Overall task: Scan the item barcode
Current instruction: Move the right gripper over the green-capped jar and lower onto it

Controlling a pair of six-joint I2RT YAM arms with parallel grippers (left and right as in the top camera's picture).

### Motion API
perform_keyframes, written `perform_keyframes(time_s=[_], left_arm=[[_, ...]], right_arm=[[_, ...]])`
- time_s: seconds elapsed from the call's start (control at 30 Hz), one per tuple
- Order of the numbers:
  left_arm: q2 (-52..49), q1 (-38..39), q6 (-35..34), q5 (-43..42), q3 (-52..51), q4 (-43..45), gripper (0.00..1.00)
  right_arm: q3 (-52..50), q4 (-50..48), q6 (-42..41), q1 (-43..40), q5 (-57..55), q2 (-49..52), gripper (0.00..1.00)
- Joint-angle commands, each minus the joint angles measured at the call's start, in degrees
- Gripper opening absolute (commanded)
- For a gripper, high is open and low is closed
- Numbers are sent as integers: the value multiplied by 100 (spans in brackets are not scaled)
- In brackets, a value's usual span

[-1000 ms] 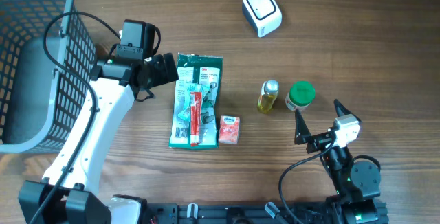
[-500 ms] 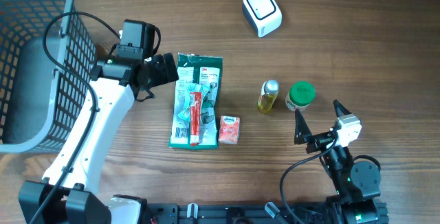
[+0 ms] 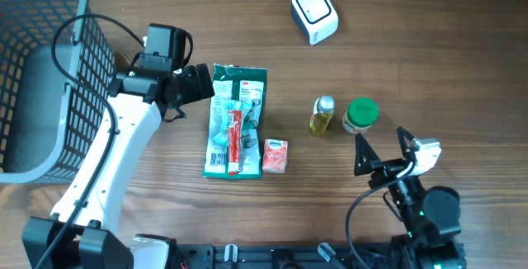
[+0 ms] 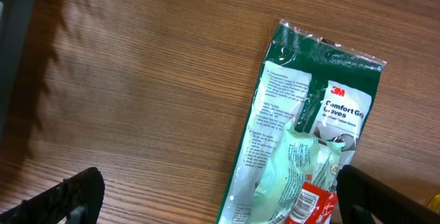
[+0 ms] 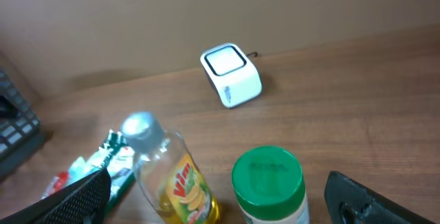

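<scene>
Mock shop checkout: white barcode scanner, grey wire basket, packaged groceries on a wooden table.

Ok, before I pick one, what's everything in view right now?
basket: 1, grey, far left
scanner: 1, white, top, right of centre
glove pack: 1, green, centre-left, lying flat
tube: 1, red and white, lying over the glove pack's lower part
packet: 1, red-orange, beside the glove pack's lower right
bottle: 1, yellow, silver cap, right of centre
jar: 1, green lid, just right of the bottle
table: 1, brown wood
left gripper: 1, black, open, by the glove pack's top left
right gripper: 1, black, open, just below the jar
</scene>
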State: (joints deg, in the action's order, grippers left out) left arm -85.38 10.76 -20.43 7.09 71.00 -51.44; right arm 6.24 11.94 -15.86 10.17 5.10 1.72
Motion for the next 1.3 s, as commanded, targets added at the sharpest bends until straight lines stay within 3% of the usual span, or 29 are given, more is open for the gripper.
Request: perform_keyframes(time_s=[0.0, 0.33, 0.6, 0.77, 1.1, 1.27], left_arm=[[48, -28, 70, 70, 90, -7, 100], [48, -28, 70, 72, 90, -9, 100], [48, -28, 70, 72, 90, -7, 100], [48, -28, 70, 70, 90, -7, 100], [48, -28, 70, 72, 90, -7, 100], [48, -28, 70, 70, 90, -7, 100]], right_arm=[[660, 216, -66, -31, 87, 52, 100], [2931, 1370, 260, -31, 90, 1652, 100], [6476, 4076, 955, -31, 90, 4210, 100], [7958, 5165, 986, -31, 92, 5536, 100], [8190, 5521, 807, -31, 111, 6977, 100], [8190, 5788, 133, -31, -188, 7420, 82]])
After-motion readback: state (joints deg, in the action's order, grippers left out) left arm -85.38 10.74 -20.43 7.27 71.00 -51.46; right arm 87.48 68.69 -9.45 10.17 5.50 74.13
